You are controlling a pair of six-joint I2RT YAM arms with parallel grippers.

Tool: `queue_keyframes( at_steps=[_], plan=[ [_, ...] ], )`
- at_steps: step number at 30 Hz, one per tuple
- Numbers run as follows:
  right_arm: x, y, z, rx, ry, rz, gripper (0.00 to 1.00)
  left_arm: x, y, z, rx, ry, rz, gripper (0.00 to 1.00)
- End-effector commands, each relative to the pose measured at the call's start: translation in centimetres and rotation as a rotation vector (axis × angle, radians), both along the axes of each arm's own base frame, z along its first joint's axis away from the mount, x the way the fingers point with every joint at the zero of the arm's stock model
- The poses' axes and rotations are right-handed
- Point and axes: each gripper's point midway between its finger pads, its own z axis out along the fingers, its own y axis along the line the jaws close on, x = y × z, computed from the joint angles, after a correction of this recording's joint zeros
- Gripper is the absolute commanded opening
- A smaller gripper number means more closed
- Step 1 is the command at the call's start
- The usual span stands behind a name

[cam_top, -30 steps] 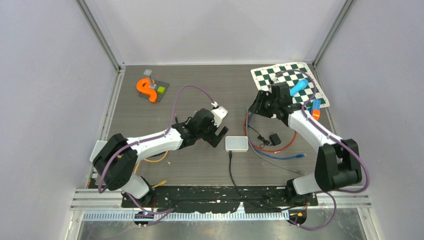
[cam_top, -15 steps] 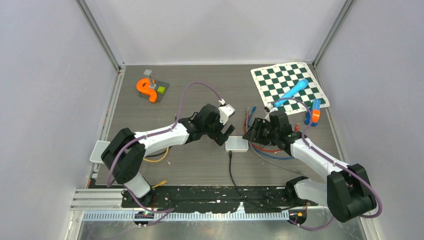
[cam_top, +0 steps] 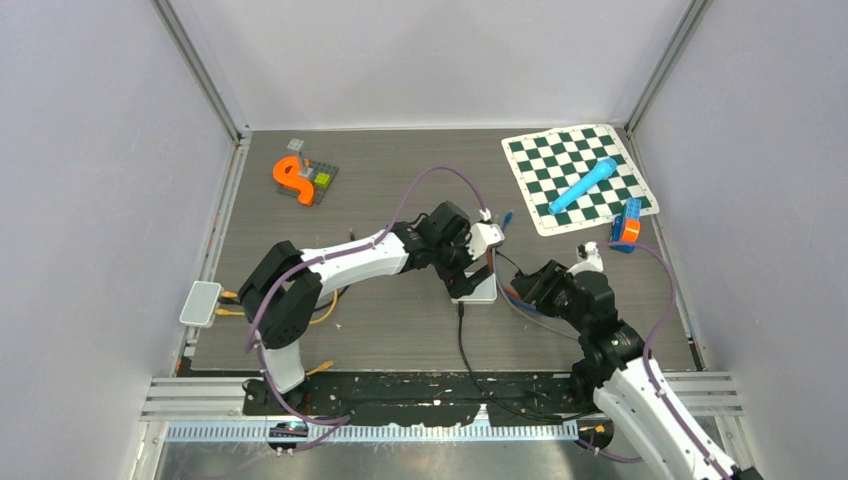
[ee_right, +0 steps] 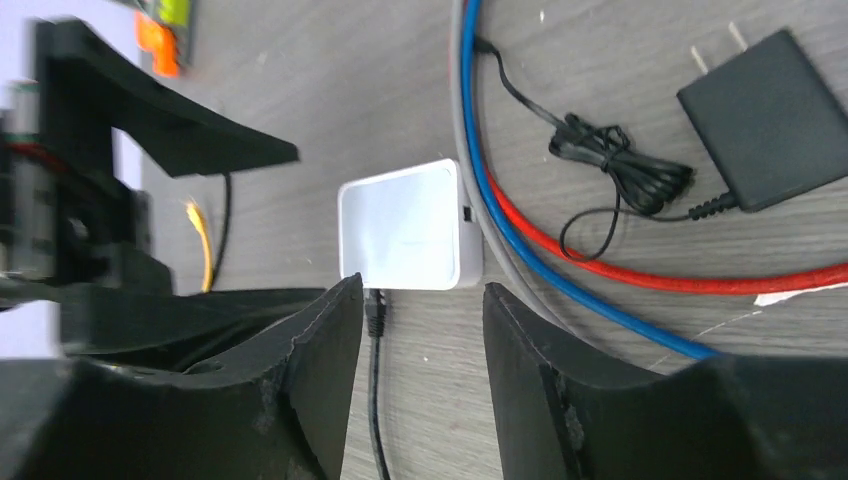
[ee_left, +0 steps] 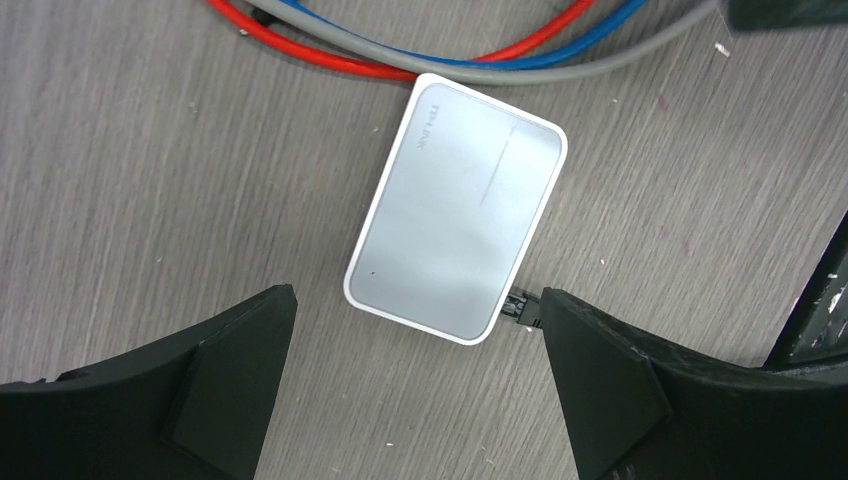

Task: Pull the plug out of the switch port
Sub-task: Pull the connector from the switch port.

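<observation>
Nearest, at 5 o'clock in the top view: right arm point(cam_top: 622, 352), white shells with black joints, reaching toward the centre of the table point(cam_top: 380, 180). Right jaws parted partway, gripping nothing. Blunt matt black fingers point(ee_right: 300, 390) off the switch's 3 o'clock edge, over the cables, plug and cable showing through the gap.

Thin black cable point(cam_top: 463, 345) running from 6 o'clock up to the plug point(ee_right: 375, 308). Plug small, black and ribbed, seated in the port on the 6 o'clock edge of the switch point(ee_left: 455, 240), not yet pulled. Switch a flat white rectangle with rounded corners and a smooth glossy top, lying near the centre on grey-brown wood grain.

Left arm point(cam_top: 350, 258) stretched in from 8 o'clock. Left jaws spread wide, holding nothing, poised over the switch. Wedge-shaped black fingers point(ee_left: 225, 365) on either side of its plug end, one tip just beside the plug, contact impossible to tell.

At 3 o'clock of the switch: red cable point(ee_right: 650, 278), blue cable point(ee_right: 476, 100) and grey cable point(ee_right: 460, 80) in smooth curves, lying close together. Just past them, a boxy black adapter point(ee_right: 770, 120) with two metal prongs and a bundled thin cord point(ee_right: 620, 175).

Farthest: at 1 o'clock a green-and-white checked mat point(cam_top: 540, 160) with a blue cylinder point(cam_top: 582, 185) lying on it. At 11 o'clock an orange S-shaped piece point(cam_top: 290, 178) beside a dark plate point(cam_top: 330, 172).
</observation>
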Motion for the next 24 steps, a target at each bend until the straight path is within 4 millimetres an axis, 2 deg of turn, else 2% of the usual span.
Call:
queue_keyframes(
  at_steps=[1,5,9,10,16,19,24],
  plan=[
    [0.2,-2.4,0.3,0.003,-0.020,-0.167,0.55,-0.1,-1.0,0.2,0.034,-0.013,-0.054,0.97],
    [-0.5,-3.5,-0.7,-0.006,0.008,-0.225,0.55,-0.4,-2.0,-0.4,0.108,-0.048,-0.095,0.98],
    [-0.7,-4.2,-0.6,0.008,0.000,-0.277,0.55,-0.8,-3.1,-0.8,0.133,-0.066,-0.124,0.99],
    [-0.9,-4.9,-0.8,0.005,0.010,-0.320,0.55,-0.8,-3.4,-0.9,0.134,-0.065,-0.128,0.99],
    [-1.0,-7.5,1.7,0.019,-0.104,-0.450,0.56,-0.7,-4.2,-2.1,0.164,-0.059,-0.146,0.99],
    [-1.1,-7.6,2.1,0.039,-0.133,-0.457,0.57,-0.4,-4.6,-2.4,0.177,-0.057,-0.152,1.00],
    [-1.2,-6.4,0.5,0.042,-0.071,-0.403,0.58,0.3,-4.8,-3.2,0.203,-0.075,-0.144,1.00]
  ],
)
